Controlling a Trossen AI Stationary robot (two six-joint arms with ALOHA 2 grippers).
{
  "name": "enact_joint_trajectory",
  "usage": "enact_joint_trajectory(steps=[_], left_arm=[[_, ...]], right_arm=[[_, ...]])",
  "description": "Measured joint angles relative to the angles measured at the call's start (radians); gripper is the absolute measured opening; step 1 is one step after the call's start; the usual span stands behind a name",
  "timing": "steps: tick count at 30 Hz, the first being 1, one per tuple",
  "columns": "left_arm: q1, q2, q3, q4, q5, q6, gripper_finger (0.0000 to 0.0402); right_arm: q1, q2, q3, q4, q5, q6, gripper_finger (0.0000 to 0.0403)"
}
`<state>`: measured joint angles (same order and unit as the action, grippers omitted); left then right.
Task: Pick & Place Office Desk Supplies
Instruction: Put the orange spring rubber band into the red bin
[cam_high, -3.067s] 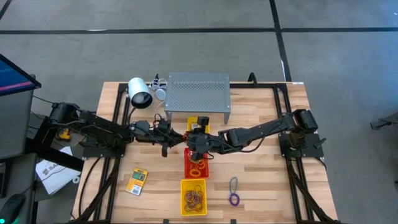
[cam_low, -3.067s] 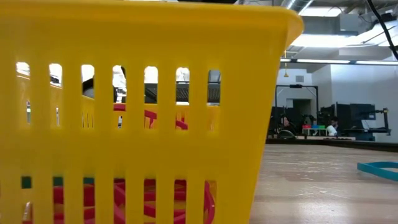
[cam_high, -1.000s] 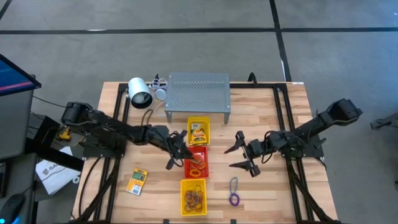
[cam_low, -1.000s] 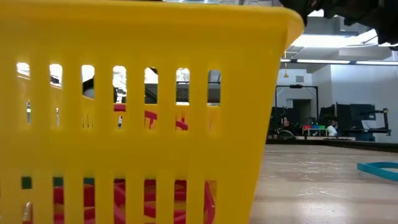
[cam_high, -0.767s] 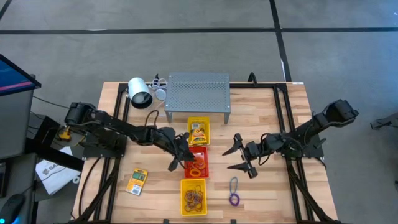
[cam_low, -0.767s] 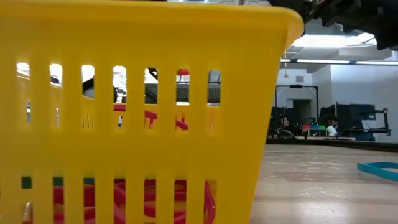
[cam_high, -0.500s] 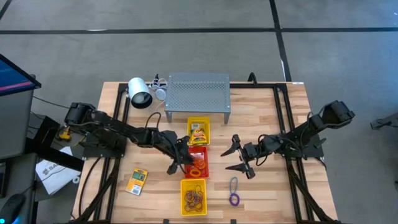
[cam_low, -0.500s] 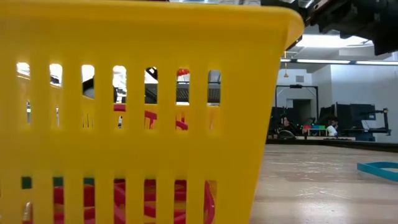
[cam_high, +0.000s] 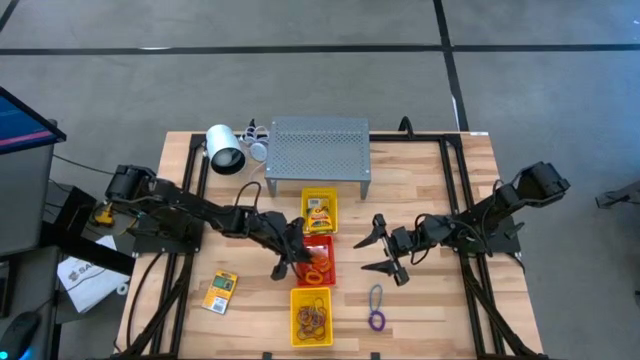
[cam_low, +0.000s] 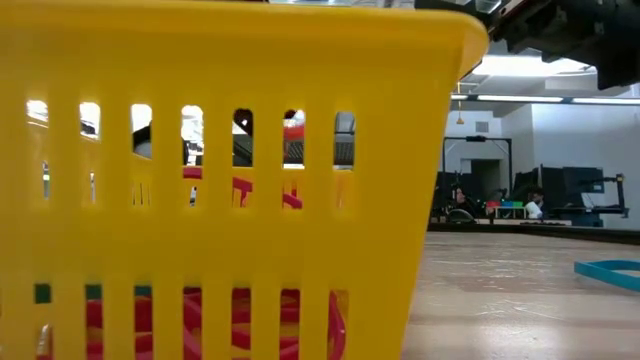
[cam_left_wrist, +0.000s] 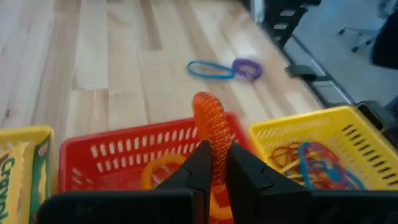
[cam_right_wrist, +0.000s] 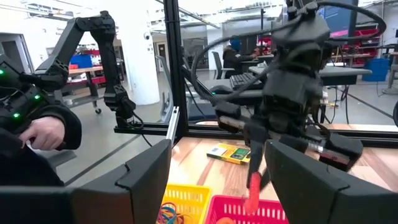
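My left gripper (cam_high: 296, 256) hangs over the red tray (cam_high: 330, 245), shut on an orange spiral ring (cam_left_wrist: 210, 121). Inside the red tray lies another orange ring (cam_left_wrist: 163, 168). The near yellow tray (cam_high: 294, 300) holds several rubber bands, and the far yellow tray (cam_high: 305, 200) holds a printed packet. A second printed card packet (cam_high: 220, 291) lies flat on the table to the left. A blue loop and a purple ring (cam_high: 376, 310) lie flat to the right. My right gripper (cam_high: 380, 250) stands open to the right of the trays, holding nothing. My left gripper pinches the orange spiral ring between its two fingers at one end of the coil (cam_left_wrist: 216, 142). The fingers come from above, slanting down from the table's left. The ring (cam_right_wrist: 254, 186) reaches past the fingertips and hangs clear above the red tray (cam_right_wrist: 236, 214).
A grey perforated stand (cam_high: 318, 150) and a white lamp-like cylinder (cam_high: 225, 150) stand at the far edge. In the low view the near yellow tray (cam_low: 230, 180) fills the picture. A person's hand (cam_right_wrist: 43, 130) shows beyond the table. Bare wood lies at the near left and right.
My left gripper has gone a little toward the table's right, farther over the red tray, still shut on the orange ring. My right gripper has moved away from the trays toward the table's right, and has opened.
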<state>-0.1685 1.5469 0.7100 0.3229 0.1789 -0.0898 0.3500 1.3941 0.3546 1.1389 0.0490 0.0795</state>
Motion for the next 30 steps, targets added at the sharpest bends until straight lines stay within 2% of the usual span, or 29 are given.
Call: enact_joint_trajectory(steps=[12, 16, 25, 30], left_arm=[[0.004, 0.112, 0.057, -0.029, 0.006, -0.004, 0.0024], [0.004, 0.146, 0.092, -0.109, 0.009, -0.001, 0.0024], [0.004, 0.163, 0.105, -0.150, 0.010, -0.003, 0.0025], [0.004, 0.163, 0.105, -0.153, 0.010, -0.003, 0.0047]], right_arm=[[0.000, 0.000, 0.001, -0.008, 0.000, 0.000, 0.0255], [0.002, 0.001, 0.001, -0.008, 0.000, 0.001, 0.0255], [0.002, 0.001, 0.001, -0.012, 0.000, 0.003, 0.0255], [0.002, 0.001, 0.001, -0.017, 0.000, 0.003, 0.0255]])
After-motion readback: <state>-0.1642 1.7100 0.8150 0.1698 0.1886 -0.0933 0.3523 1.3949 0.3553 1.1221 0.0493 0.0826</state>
